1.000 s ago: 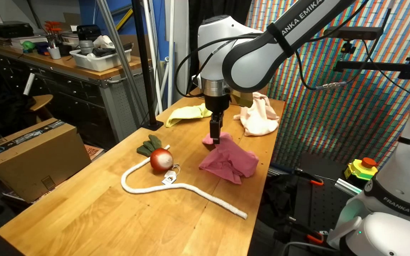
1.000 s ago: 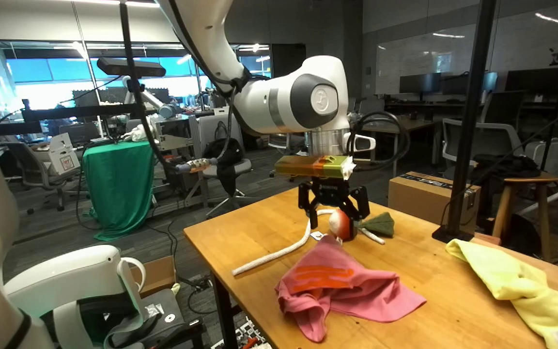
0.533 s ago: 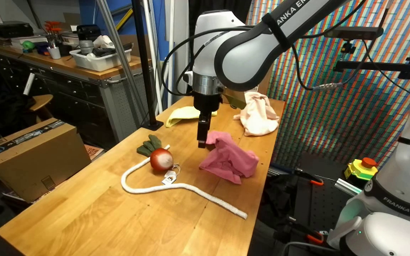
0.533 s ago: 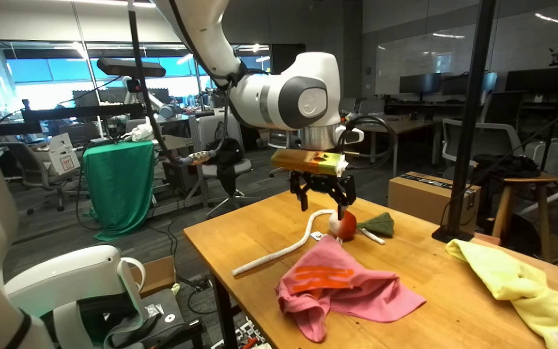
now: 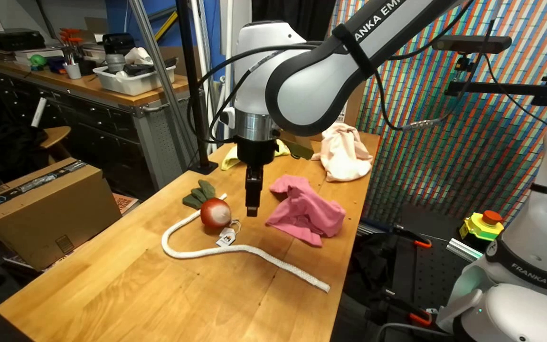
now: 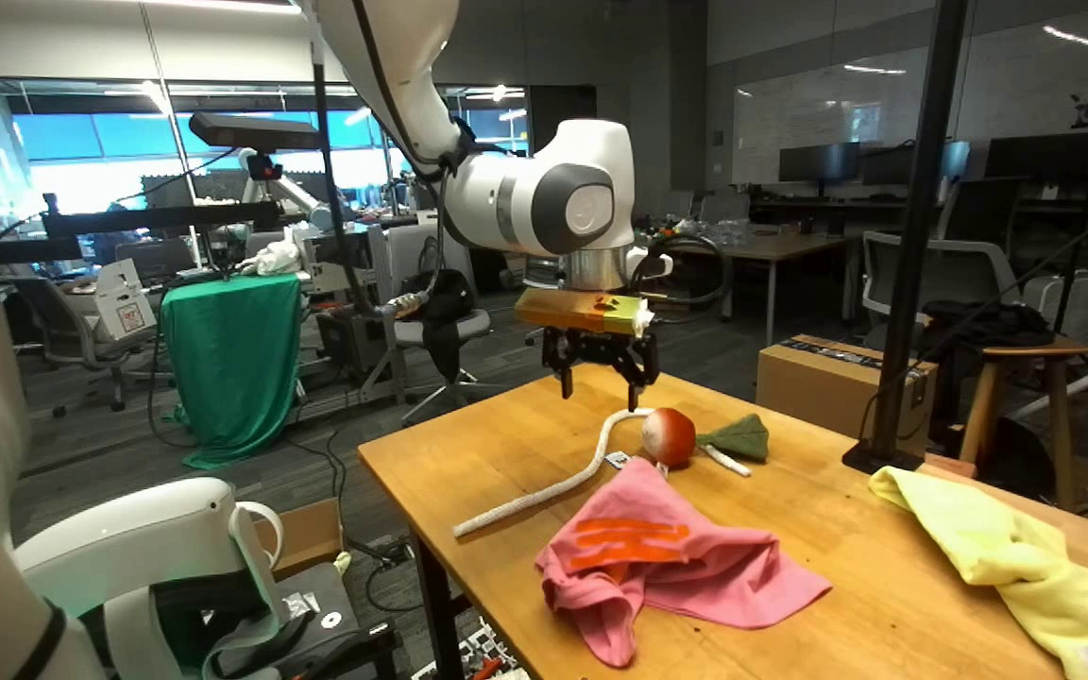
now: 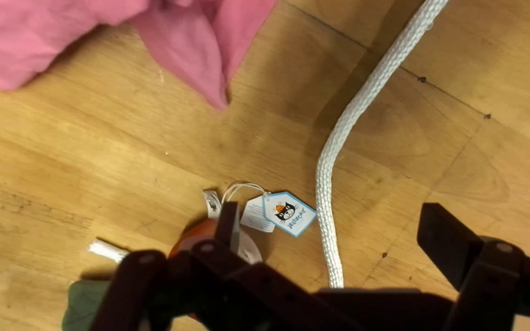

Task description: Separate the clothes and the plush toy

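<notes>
Cardboard box (image 5: 64, 216): taped over.
Drawer cabinet (image 5: 100, 113): cup (image 5: 72, 71) of orange-topped tools (image 5: 70, 39), white tub (image 5: 128, 85) of jumbled items (image 5: 145, 69).
Wooden bench (image 5: 136, 299): plush toy (image 5: 215, 213) lying across white rope (image 5: 249, 249).
End effector (image 6: 601, 400): spread wide, gripping nothing, above the bench.
Yellow cloth (image 5: 230, 159), pink cloth (image 5: 307, 211), cream cloth (image 5: 347, 156): on the bench.
Backdrop (image 5: 437, 166): multicoloured stripes.
</notes>
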You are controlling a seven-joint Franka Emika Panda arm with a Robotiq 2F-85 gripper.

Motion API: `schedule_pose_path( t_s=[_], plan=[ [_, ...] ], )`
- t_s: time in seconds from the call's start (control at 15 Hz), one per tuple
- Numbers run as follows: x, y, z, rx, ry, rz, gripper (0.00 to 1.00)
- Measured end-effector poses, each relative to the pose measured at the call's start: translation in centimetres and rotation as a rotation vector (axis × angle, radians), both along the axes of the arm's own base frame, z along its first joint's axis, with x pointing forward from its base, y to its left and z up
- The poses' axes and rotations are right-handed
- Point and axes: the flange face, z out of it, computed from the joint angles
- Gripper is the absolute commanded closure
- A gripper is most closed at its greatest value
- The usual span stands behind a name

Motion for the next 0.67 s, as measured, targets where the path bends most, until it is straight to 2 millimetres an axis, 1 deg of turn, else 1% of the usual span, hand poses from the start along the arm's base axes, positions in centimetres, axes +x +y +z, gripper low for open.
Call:
schedule_pose_path(
  t_s=[0.2, 0.67],
  plan=[
    [1.0, 1.5, -1.2, -0.010, -0.008, 0.039, 0.00],
    [3.5, 3.8, -4.1, -0.035, -0.100, 0.075, 0.00]
  ],
)
